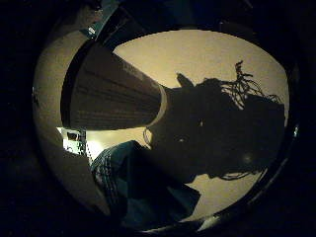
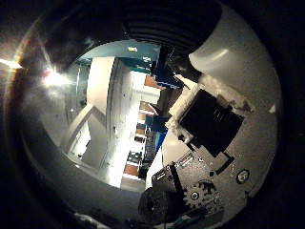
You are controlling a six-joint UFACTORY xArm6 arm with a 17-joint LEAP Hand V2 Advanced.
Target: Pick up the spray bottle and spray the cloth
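The spray bottle (image 1: 114, 91) fills much of the right little finger side palm view, a printed, dark body narrowing to a pale end, close against the palm and above the tan table (image 1: 207, 54). A blue cloth (image 1: 138, 183) lies crumpled on the table below the bottle. In the right thumb side palm view my hand (image 2: 214, 129) shows as white and black fingers curled in at the side, with a geared part beside them. The hand appears shut round the bottle. The spray head is not clear to see.
The shadow of the hand and arm (image 1: 222, 123) falls on the table beside the cloth. A small white object (image 1: 71, 141) lies near the table's edge. The thumb side view looks out into a room with lit shelves (image 2: 129, 134).
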